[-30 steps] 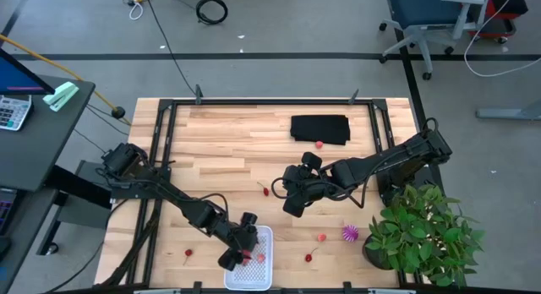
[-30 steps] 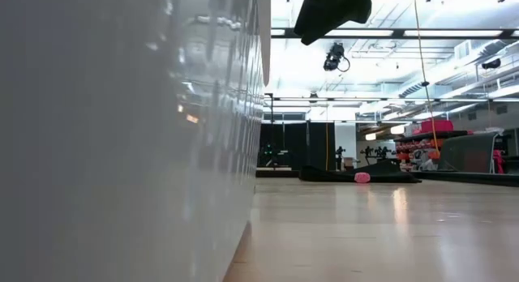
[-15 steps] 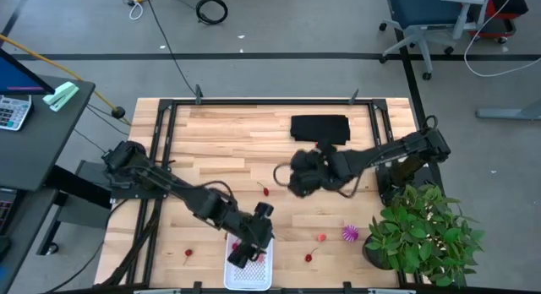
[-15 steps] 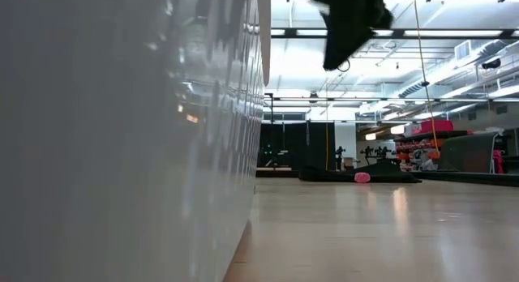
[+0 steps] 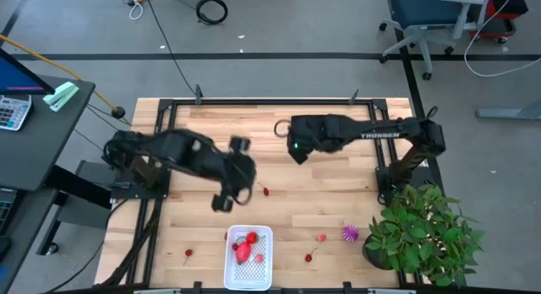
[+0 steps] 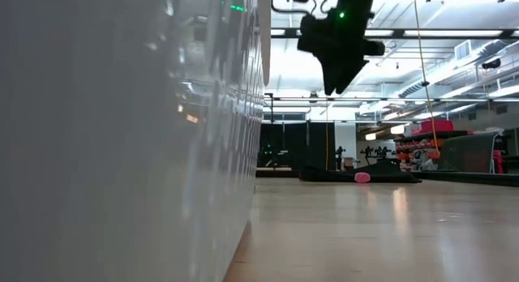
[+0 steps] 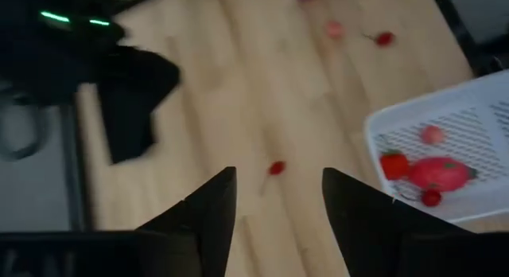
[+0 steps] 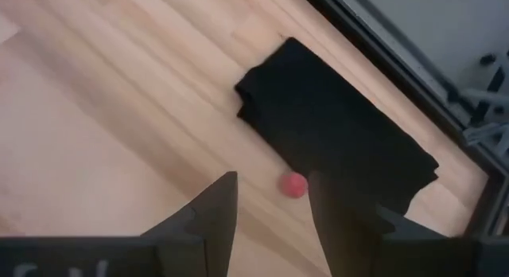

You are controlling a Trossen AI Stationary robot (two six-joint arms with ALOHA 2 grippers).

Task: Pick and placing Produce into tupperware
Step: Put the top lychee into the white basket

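The tupperware [image 5: 249,257] sat at the table's near edge with a few red produce pieces [image 5: 246,247] already in it, including the bigger pink-red one. Left gripper [image 7: 274,199] hung over the middle of the table, fingers spread and empty, above a small red piece [image 7: 276,167]. Right gripper [image 8: 270,199] hovered up by the black cloth [image 8: 334,138], fingers apart, nothing held, a pink piece [image 8: 293,184] just beside the cloth. A spiky purple piece [image 5: 350,234] lay near the plant [image 5: 427,231].

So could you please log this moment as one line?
left end effector: open, empty, above table | right end effector: open, over red piece by cloth | tupperware: holds produce
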